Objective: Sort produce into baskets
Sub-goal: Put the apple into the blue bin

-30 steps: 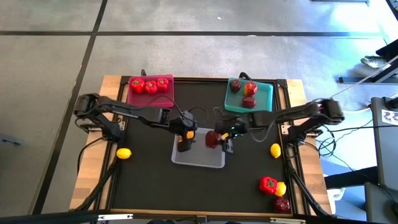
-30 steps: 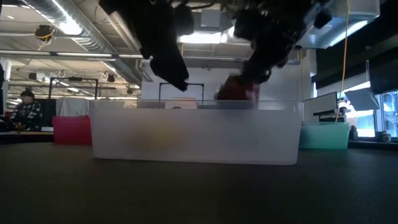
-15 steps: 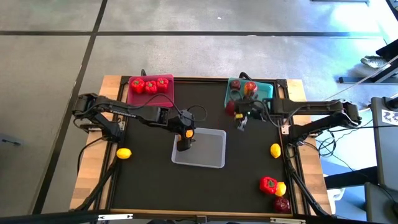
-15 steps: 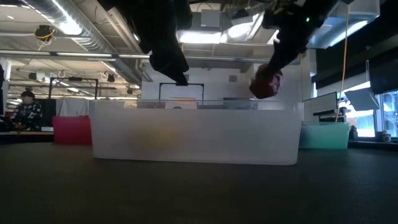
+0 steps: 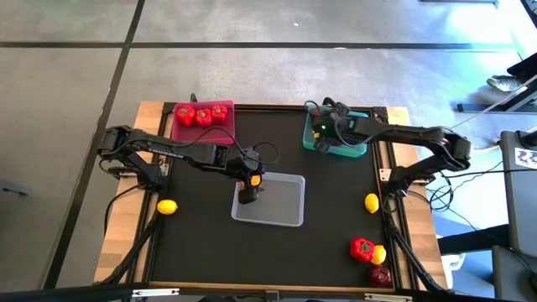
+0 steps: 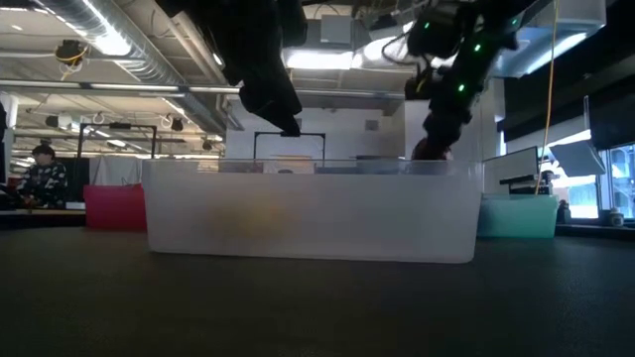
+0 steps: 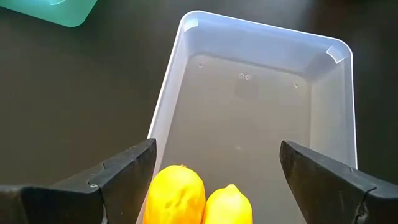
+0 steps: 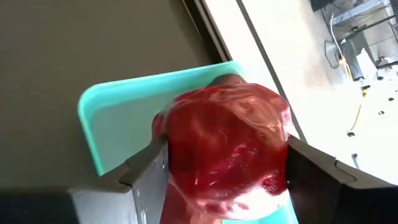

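My right gripper [image 5: 322,139] hangs over the teal basket [image 5: 337,153] at the far right, shut on a dark red apple [image 8: 224,149]. That basket's corner [image 8: 118,118] shows under the apple in the right wrist view. My left gripper [image 7: 216,155] stands open above the left end of the clear basket [image 5: 281,201] at the table's middle. Two yellow lemons [image 7: 177,193] lie side by side on that basket's floor below its fingers. In the low view the right gripper [image 6: 437,139] shows behind the clear basket's wall. My right gripper pinches the apple between its two fingers, one finger [image 8: 146,171] on each of two opposite sides [image 8: 171,155]. The fingers slant down from the table's right. The apple is lifted clear above the teal basket.
The pink basket [image 5: 180,130] at the far left holds three red peppers [image 5: 203,115]. Loose lemons lie by the left edge [image 5: 167,206] and the right edge [image 5: 371,201]. A pepper [image 5: 362,248], a lemon [image 5: 378,253] and an apple [image 5: 380,275] sit at the near right corner.
My right gripper has carried the apple from above the clear basket toward the table's far right, to above the teal basket, turning as it went. The apple has stayed in its hold, clear of the table.
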### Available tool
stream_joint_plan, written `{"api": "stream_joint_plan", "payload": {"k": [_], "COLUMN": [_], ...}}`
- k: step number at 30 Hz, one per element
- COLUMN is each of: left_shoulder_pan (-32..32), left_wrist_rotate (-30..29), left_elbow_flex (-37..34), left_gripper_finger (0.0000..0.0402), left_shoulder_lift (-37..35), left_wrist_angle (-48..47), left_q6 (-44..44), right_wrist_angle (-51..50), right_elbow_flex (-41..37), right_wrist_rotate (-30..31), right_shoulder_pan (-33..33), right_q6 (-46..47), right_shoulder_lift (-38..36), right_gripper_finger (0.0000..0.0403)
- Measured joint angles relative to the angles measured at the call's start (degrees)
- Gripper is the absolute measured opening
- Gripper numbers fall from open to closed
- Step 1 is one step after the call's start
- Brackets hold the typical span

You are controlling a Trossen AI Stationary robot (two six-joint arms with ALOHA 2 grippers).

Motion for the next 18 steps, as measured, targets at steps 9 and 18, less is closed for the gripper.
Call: {"api": "stream_joint_plan", "payload": {"k": [9, 18], "left_shoulder_pan": [0.0, 0.0], "left_wrist_rotate": [0.0, 0.0], "left_elbow_flex": [0.0, -0.01], "left_gripper_finger": [0.0337, 0.0337], "left_shoulder_lift": [0.0, 0.04], "left_wrist_angle": [0.02, 0.35], "left_q6": [0.92, 1.16], "right_wrist_angle": [3.09, 3.58], "right_elbow_flex": [0.0, 0.0], "right_wrist_rotate": [-0.15, -1.22], "right_shoulder_pan": [-2.12, -1.98], "right_q6": [-3.67, -5.71], "right_shoulder_lift": [9.82, 15.11], "right_gripper_finger": [0.0257, 0.0257]}}
